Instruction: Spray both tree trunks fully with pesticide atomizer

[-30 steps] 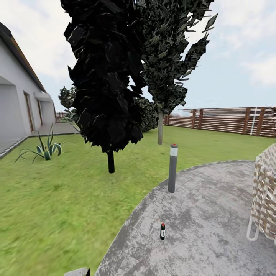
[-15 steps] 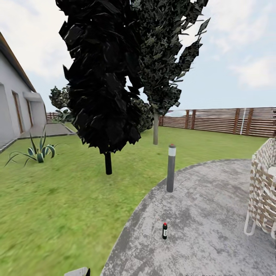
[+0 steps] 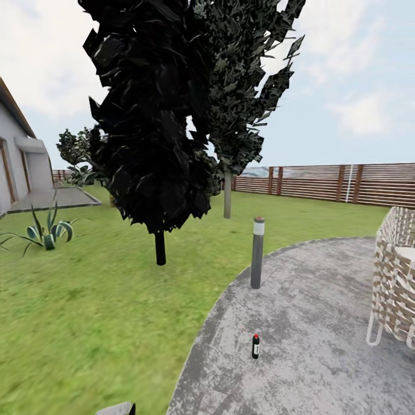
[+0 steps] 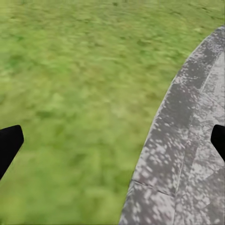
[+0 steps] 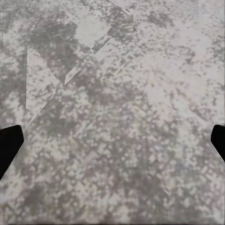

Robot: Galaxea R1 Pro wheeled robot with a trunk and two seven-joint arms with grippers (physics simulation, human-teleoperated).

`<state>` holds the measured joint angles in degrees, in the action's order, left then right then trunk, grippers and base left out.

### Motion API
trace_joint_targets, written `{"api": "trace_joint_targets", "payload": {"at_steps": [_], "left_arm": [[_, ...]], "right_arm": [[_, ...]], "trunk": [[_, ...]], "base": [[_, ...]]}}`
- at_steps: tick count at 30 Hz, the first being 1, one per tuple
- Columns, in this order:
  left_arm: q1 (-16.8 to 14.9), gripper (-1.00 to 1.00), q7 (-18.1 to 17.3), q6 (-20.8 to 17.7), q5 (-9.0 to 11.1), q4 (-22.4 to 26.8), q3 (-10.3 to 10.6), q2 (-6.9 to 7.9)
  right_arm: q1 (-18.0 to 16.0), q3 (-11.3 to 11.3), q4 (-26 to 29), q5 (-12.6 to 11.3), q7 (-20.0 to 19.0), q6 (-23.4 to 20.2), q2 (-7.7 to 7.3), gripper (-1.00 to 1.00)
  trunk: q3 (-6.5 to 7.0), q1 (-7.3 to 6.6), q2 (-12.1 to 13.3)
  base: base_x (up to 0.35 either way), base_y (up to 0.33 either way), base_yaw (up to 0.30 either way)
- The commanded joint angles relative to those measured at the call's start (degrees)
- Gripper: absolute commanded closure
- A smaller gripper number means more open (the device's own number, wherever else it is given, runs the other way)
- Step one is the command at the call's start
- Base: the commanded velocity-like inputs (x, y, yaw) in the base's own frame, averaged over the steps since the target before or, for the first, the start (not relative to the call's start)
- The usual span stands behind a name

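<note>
Small black red-capped atomizer bottle (image 3: 255,346) stands upright on the grey stone paving (image 3: 323,323), well ahead of both claws.

Left claw (image 4: 112,140) hangs spread and empty over the seam of green lawn (image 4: 70,93) and paving; right claw (image 5: 112,138) is likewise spread, holding nothing, over bare stone. The bottle looks light, rigid, smooth and easily toppled; I would grip its body mid-height, below the cap. No containers; a woven wicker chair (image 3: 395,288) stands aside.

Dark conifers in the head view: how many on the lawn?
2. The near conifer stands left of the bollard; the far conifer rises behind it, fenceward. Others may be hidden.
</note>
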<state>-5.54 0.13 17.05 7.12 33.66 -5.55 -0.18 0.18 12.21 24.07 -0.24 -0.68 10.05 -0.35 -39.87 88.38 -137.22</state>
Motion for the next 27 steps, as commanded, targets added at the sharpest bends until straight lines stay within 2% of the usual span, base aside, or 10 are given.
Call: {"api": "trace_joint_targets", "payload": {"at_steps": [1, 7, 27], "left_arm": [[0.0, -1.0, 0.0, 0.0, 0.0, 0.0, 0.0, 0.0], [0.0, -1.0, 0.0, 0.0, 0.0, 0.0, 0.0, 0.0], [0.0, -1.0, 0.0, 0.0, 0.0, 0.0, 0.0, 0.06]], "right_arm": [[0.0, 0.0, 0.1, 0.0, 0.0, 0.0, 0.0, -1.0], [0.0, 0.0, 0.3, 0.0, 0.1, 0.0, 0.0, -1.0], [0.0, 0.0, 0.2, 0.0, 0.1, 0.0, 0.0, -1.0]], "trunk": [[0.0, 0.0, 0.0], [0.0, 0.0, 0.0], [0.0, 0.0, 0.0]], "base": [[0.0, 0.305, -0.002], [0.015, 0.305, -0.075], [0.095, 0.304, -0.262]]}}
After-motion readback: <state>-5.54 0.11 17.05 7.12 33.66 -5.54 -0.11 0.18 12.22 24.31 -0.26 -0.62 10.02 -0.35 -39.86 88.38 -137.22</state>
